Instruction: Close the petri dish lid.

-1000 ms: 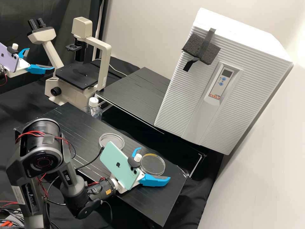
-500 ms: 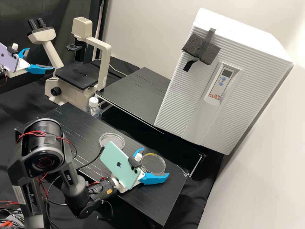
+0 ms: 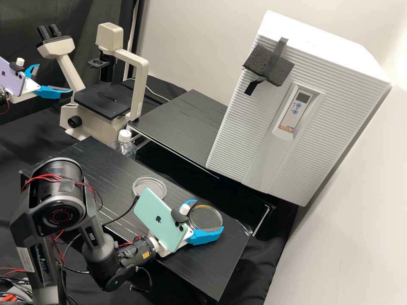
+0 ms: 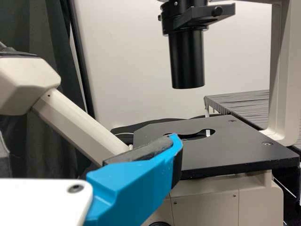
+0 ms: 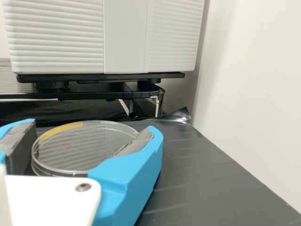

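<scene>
A clear round petri dish piece [image 3: 205,218] with a yellow mark on its rim lies near the right end of the black board; I cannot tell whether it is lid or base. My right gripper [image 3: 208,214] is shut on its sides, and in the right wrist view the right gripper [image 5: 89,131] has one pad against each side of the piece [image 5: 84,146]. A second clear round piece [image 3: 149,187] rests apart, farther left, partly behind the phone. At the upper left my left gripper [image 3: 55,78] stands open in the air; the left gripper [image 4: 136,181] faces the microscope stage.
A microscope [image 3: 106,101] and a clear bottle with a white cap [image 3: 124,136] stand behind the board [image 3: 85,163]. A large white ribbed incubator [image 3: 271,140] is at the back right, beside the wall [image 3: 347,212]. A black cable runs to the green phone [image 3: 159,220].
The right gripper's fingers have drawn together onto the round piece, which has shifted slightly to the right. The left arm has kept still.
</scene>
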Robot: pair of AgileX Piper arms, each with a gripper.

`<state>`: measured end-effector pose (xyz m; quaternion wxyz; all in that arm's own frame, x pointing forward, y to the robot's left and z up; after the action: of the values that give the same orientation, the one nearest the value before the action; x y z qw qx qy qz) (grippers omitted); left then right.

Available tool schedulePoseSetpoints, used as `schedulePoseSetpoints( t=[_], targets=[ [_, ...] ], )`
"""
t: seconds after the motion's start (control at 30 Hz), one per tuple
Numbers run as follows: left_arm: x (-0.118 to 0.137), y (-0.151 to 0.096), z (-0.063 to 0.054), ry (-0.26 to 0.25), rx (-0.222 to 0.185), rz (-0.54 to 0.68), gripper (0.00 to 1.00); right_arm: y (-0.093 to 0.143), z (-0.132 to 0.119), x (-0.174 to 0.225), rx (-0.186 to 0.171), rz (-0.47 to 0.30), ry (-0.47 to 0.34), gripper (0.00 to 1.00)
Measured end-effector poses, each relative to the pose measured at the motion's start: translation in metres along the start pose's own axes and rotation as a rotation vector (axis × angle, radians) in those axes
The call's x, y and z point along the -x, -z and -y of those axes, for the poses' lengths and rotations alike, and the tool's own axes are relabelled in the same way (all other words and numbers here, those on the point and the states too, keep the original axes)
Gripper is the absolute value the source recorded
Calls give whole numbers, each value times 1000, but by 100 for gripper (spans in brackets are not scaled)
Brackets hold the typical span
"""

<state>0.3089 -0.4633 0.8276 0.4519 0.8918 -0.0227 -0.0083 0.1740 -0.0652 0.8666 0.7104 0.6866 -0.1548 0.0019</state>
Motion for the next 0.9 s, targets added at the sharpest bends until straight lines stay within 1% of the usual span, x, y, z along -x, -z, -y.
schedulePoseSetpoints(
  t=[0.33,0.47,0.57,0.63,0.7,0.8,0.9],
  targets=[
    [0,0,0,0,0,0,100,-1,-1,1,-10,-5,10,0],
    [0,0,0,0,0,0,100,-3,-4,4,-49,-11,27,0],
    [0,0,0,0,0,0,100,1,-10,12,-95,-22,14,0],
    [0,0,0,0,0,0,100,4,-10,18,-129,-20,20,0],
    [0,0,0,0,0,0,100,10,-9,24,-145,-30,27,0],
    [0,0,0,0,0,0,100,23,-8,31,-135,-83,27,0],
    [0,0,0,0,0,0,100,37,-8,35,-107,-157,26,0]
  ],
)
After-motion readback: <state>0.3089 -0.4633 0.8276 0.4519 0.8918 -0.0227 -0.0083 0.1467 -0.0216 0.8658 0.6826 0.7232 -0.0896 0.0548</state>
